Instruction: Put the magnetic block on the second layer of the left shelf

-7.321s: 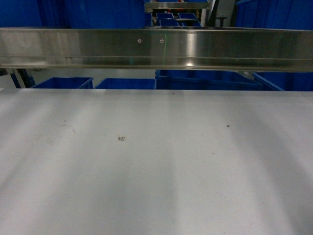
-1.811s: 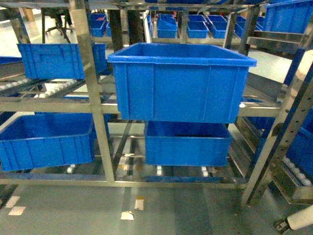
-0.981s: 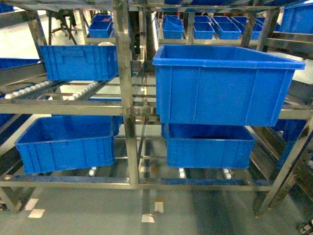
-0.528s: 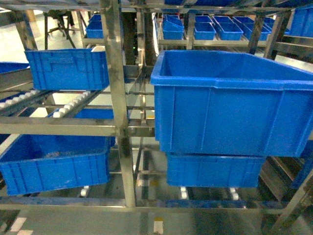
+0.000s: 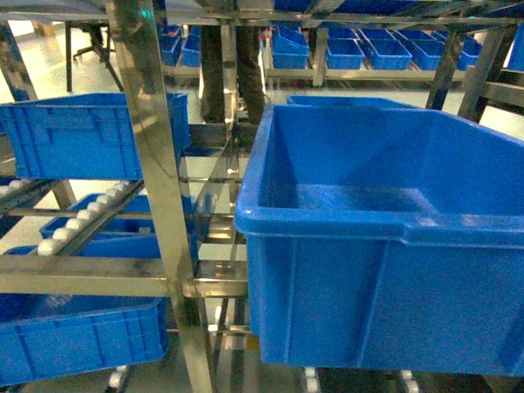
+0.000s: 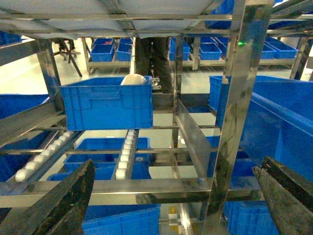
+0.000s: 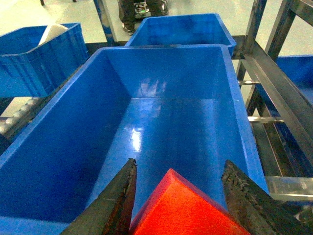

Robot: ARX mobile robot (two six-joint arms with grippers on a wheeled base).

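Gripping the magnetic block point(image 7: 188, 208) between two dark fingers point(image 7: 113, 205), right end effector point(image 7: 178, 205) poised above the open mouth of the large blue bin point(image 7: 161, 122), red cube filling the lower middle of the right wrist view and hanging over the bin's near rim. Held, not yet released; glossy bin floor below showing nothing on it. Left end effector point(image 6: 171, 205) spread wide and carrying nothing, its two dark fingers at the lower corners of the left wrist view, facing a steel upright point(image 6: 234, 122) of the rack and a smaller ribbed blue crate point(image 6: 105, 103) on white roller tracks point(image 6: 126, 154) beyond.

Seen from the head camera, same big bin point(image 5: 385, 237) close and large at right, sitting on the left shelf second layer point(image 5: 106, 274), steel post point(image 5: 155, 180) just to its left, more crates point(image 5: 82, 135) on neighbouring levels and further rows behind. Neither arm visible from the head camera.

Step in hand, by the look of it: carry finished, placement about to begin. Next move likely calling for a short advance over the rim and a lowering into the bin before parting the fingers, so the cube drops a small way and settles instead of bouncing. Main hazard judged to be clipping the thick near rim on the way down.
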